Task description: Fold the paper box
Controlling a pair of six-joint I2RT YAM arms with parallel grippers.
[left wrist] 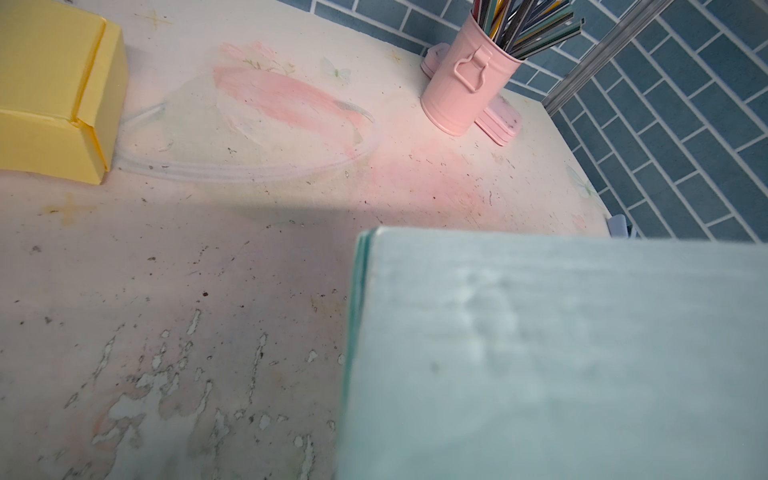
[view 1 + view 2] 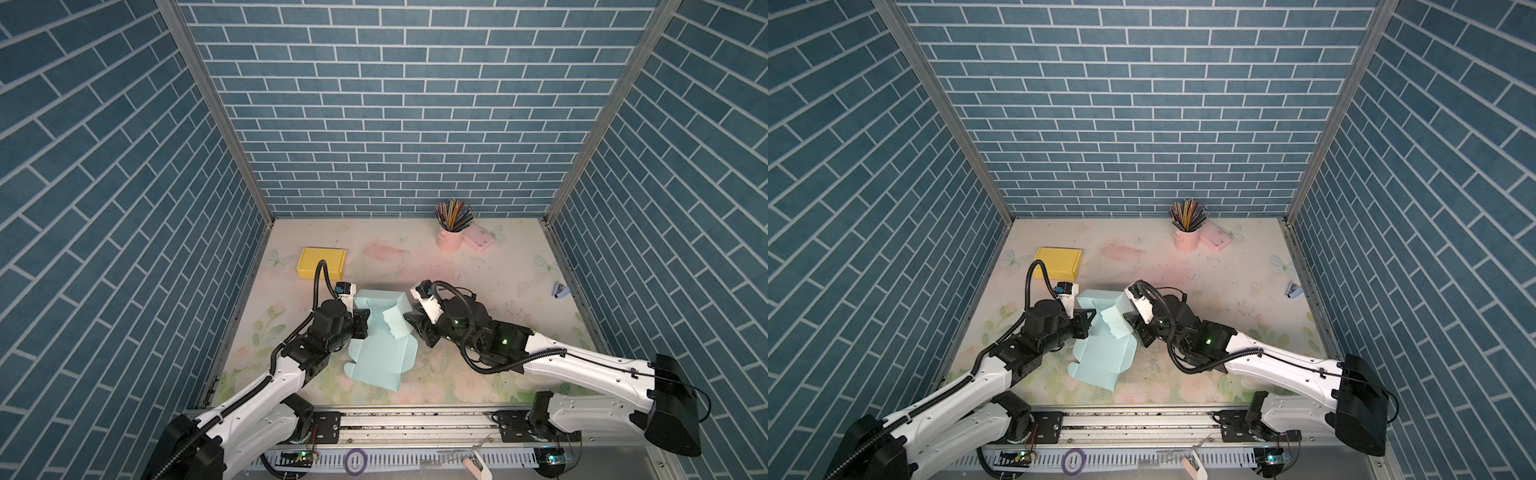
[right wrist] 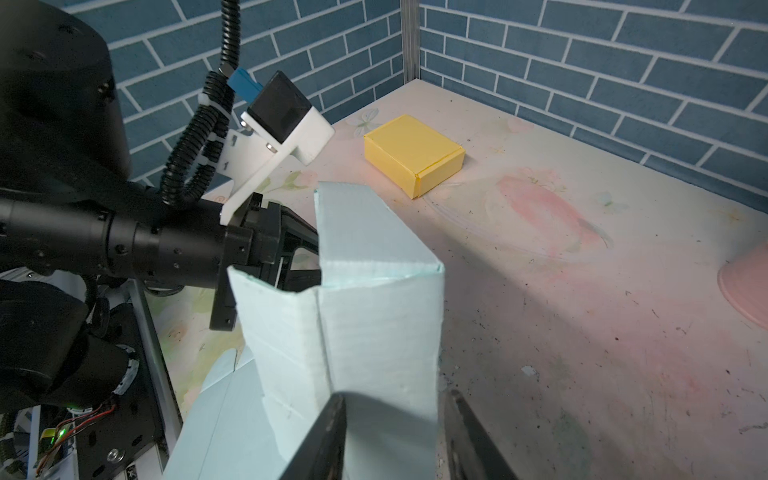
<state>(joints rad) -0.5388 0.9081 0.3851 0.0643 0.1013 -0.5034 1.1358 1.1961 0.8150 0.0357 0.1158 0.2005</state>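
The left pincer (image 2: 361, 321) is closed thin on the left wall of the box (image 2: 384, 353) and appears to pinch it upright. The right pincer (image 3: 397, 399) stands part-open, its fingers (image 3: 332, 432) astride the raised right wall: one lies against the card, the other just clear of it. The box is held up off the tabletop (image 2: 478, 282), tilted, between the two arms. Its far end is already raised into walls, and its lid panel extends toward the rail.

The step in hand looks like setting the right wall. To do it well, the left pinch should act as a firm anchor while the right pincer closes low, near the crease, not on the loose top edge. The wall should be bent along the scored line in one slow sweep, with the base kept flat – thin card buckles if squeezed hard or twisted. The yellow box (image 2: 321, 262) and cup (image 2: 449, 241) are well apart, so there is room to work
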